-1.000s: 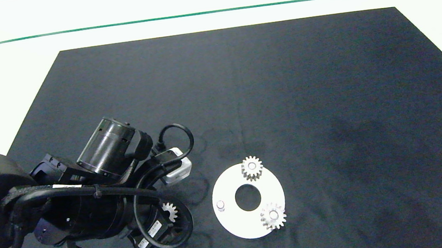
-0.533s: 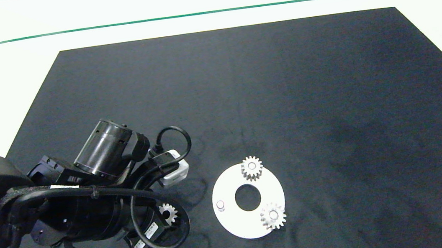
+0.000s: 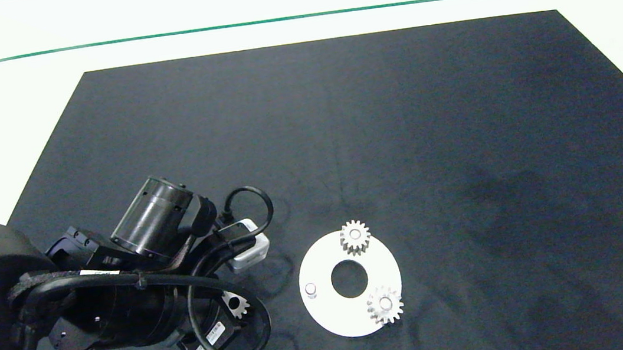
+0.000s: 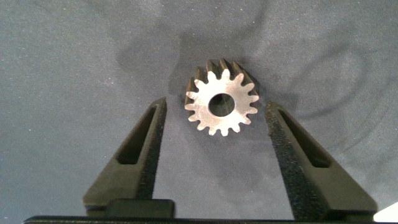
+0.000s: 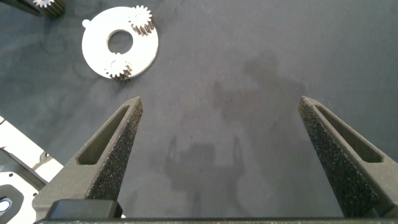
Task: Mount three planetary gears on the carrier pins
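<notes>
Left gripper (image 4: 214, 140) straddles the loose third gear (image 4: 221, 104) on the mat (image 3: 342, 135), jaws apart (no contact). Two gears sit on the disc (image 3: 329, 315); one pin (image 3: 310, 288) is bare. Right gripper (image 5: 221, 158): parked wide.

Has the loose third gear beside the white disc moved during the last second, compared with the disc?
No. In the head view the loose gear shows slightly lower against the unmoved white disc, but the left arm partly covers it, so this is mere occlusion.

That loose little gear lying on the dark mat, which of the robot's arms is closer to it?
Left. The left gripper is right over the loose gear, open fingers on either side, not touching. The right gripper is far off at the mat's right edge.
</notes>
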{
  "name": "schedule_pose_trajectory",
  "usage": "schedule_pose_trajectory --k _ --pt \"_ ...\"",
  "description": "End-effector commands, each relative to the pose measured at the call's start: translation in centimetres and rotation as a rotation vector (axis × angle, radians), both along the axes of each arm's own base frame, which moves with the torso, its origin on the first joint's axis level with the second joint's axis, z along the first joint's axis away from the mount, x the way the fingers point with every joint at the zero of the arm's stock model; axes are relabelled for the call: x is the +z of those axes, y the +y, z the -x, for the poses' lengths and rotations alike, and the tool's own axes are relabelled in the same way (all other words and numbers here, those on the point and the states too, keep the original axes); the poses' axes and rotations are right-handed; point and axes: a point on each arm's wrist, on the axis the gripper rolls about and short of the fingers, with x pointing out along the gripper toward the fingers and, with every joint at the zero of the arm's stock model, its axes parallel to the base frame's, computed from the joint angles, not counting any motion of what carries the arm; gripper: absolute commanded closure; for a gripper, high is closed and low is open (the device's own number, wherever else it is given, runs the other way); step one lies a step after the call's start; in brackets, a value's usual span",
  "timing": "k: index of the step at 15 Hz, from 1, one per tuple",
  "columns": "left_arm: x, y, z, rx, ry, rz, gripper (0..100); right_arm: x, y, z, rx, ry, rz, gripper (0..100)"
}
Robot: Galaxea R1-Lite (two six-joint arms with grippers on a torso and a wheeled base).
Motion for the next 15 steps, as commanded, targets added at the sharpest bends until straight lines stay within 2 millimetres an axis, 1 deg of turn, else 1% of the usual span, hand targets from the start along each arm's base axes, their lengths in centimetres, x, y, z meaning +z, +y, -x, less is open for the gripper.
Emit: schedule_pose_trajectory --k 1,7,15 --pt "-0.1 -0.2 0.1 -0.009 0.003 -0.004 46 -0.1 0.1 -0.1 -0.002 0.005 0.007 0" --pt "-0.7 -1.3 0.0 -0.038 0.01 -0.009 58 -0.1 0.1 -0.1 -0.002 0.004 0.006 0" --pt "-0.8 -1.3 -0.2 -0.031 0.005 -0.005 73 -0.1 0.0 0.0 -0.002 0.002 0.002 0"
